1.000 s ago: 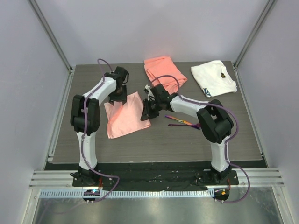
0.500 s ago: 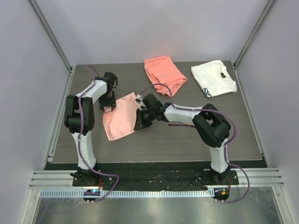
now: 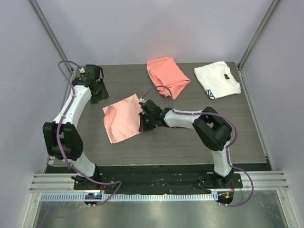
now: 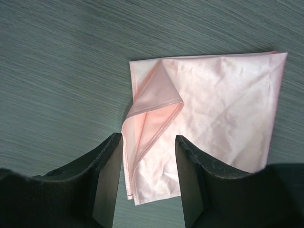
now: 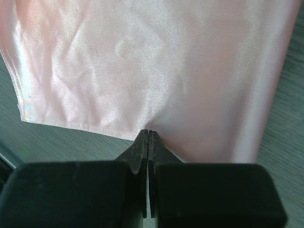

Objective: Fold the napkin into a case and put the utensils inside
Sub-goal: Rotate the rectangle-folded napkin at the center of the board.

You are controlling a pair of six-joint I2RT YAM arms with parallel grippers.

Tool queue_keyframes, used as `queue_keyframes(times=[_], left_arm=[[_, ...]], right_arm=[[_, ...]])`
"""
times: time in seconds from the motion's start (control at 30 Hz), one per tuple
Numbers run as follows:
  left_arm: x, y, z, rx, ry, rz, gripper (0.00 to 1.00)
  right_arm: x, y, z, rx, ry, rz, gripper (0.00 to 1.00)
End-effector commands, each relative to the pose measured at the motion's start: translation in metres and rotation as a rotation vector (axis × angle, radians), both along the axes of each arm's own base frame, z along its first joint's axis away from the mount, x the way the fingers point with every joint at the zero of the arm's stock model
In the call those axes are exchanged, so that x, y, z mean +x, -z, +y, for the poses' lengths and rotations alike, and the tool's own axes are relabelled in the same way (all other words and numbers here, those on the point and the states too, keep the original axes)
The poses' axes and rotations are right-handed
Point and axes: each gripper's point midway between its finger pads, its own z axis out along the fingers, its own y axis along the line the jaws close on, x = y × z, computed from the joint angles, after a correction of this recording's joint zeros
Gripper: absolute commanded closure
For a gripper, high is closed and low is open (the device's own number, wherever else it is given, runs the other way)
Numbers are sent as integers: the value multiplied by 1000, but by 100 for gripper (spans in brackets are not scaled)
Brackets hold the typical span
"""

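the napkin (image 3: 124, 118) is laid flat on the table (image 3: 180, 147), to the left of the coral-orange cloth (image 3: 166, 73) and nearer the arm bases than it. the folding is judged barely begun: only one corner, the one farthest left of the coral-orange cloth, is turned over onto the sheet, with its tip aimed at the napkin's middle.

the napkin's edge on the side facing the coral-orange cloth is pinched by the right gripper (image 3: 144, 122). its jaws are closed tight on the hem, probably so that this side can be drawn across for a fold. the left gripper (image 3: 98, 90) is held raised, further left of the coral-orange cloth than the napkin. its jaws are parted with nothing between them, and it is judged to be kept clear of the fold.

the napkin is nearly square, so hardly any long axis is shown. its sides are skewed to the table's edges.
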Motion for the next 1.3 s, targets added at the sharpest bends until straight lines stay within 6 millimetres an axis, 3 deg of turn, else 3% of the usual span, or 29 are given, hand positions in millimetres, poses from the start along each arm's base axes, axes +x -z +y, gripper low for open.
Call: queue_keyframes(times=[0.0, 0.03, 0.1, 0.2, 0.23, 0.3, 0.33, 0.37, 0.4, 0.43, 0.47, 0.53, 0.57, 0.6, 0.7, 0.73, 0.8, 0.83, 0.9, 0.93, 0.97, 1.0, 1.03, 1.1, 1.17, 1.2, 1.23, 1.27], left_arm=[[-2, -20, -11, -87, 15, -59, 48], [-3, -21, -13, -106, 16, -57, 48], [-6, -23, -16, -170, 22, -57, 49], [-8, -29, -19, -233, 21, -67, 49], [-7, -31, -20, -241, 26, -72, 49], [-2, -35, -30, -292, 53, -80, 50], [3, -28, -35, -320, 63, -54, 50], [7, -27, -41, -352, 81, -48, 53], [15, -31, -52, -402, 116, -54, 55], [22, -28, -56, -423, 125, -54, 56], [31, -10, -59, -443, 118, -16, 58], [52, -8, -67, -481, 128, -25, 63], [63, 19, -70, -491, 117, 23, 67], [76, 20, -69, -486, 116, 14, 68], [96, 57, -76, -510, 101, 98, 77], [102, 63, -73, -480, 91, 99, 81], [110, 81, -71, -418, 84, 122, 88], [112, 85, -70, -404, 78, 130, 96], [108, 96, -66, -371, 54, 165, 100], [106, 99, -63, -344, 44, 171, 100], [101, 104, -58, -295, 19, 189, 100], [91, 114, -54, -271, -3, 219, 100], [86, 114, -53, -265, -35, 224, 100], [65, 134, -52, -256, -73, 273, 100], [52, 134, -54, -278, -124, 274, 100], [35, 150, -58, -304, -141, 298, 100], [27, 152, -63, -326, -155, 295, 100], [23, 136, -68, -367, -186, 248, 100]], right_arm=[[40, 16, -32, -173, 81, -151, 99], [48, 26, -42, -231, 74, -178, 99], [72, 23, -50, -268, 92, -214, 99], [118, 10, -62, -329, 79, -329, 99], [138, -7, -57, -322, 80, -395, 99], [170, -13, -65, -393, 68, -487, 99], [199, -42, -64, -373, 103, -552, 99], [213, -55, -64, -371, 108, -582, 99], [223, -63, -60, -347, 111, -586, 99], [235, -96, -53, -288, 129, -611, 99], [239, -109, -52, -251, 137, -612, 98], [229, -139, -36, -147, 121, -574, 89], [224, -143, -32, -118, 114, -546, 87], [215, -144, -25, -62, 122, -484, 83], [183, -143, -21, 19, 110, -370, 79], [165, -139, -19, 71, 98, -312, 77], [153, -142, -19, 116, 93, -301, 76], [138, -137, -24, 118, 92, -274, 76], [128, -131, -28, 118, 88, -255, 76], [119, -119, -35, 100, 91, -225, 76], [112, -121, -37, 110, 94, -217, 77], [109, -121, -37, 126, 91, -218, 77], [99, -106, -42, 115, 89, -186, 76], [90, -106, -43, 137, 86, -167, 76], [78, -89, -50, 119, 93, -129, 76], [75, -86, -52, 116, 97, -122, 76], [69, -75, -57, 97, 101, -100, 76], [66, -71, -61, 88, 107, -90, 76]])
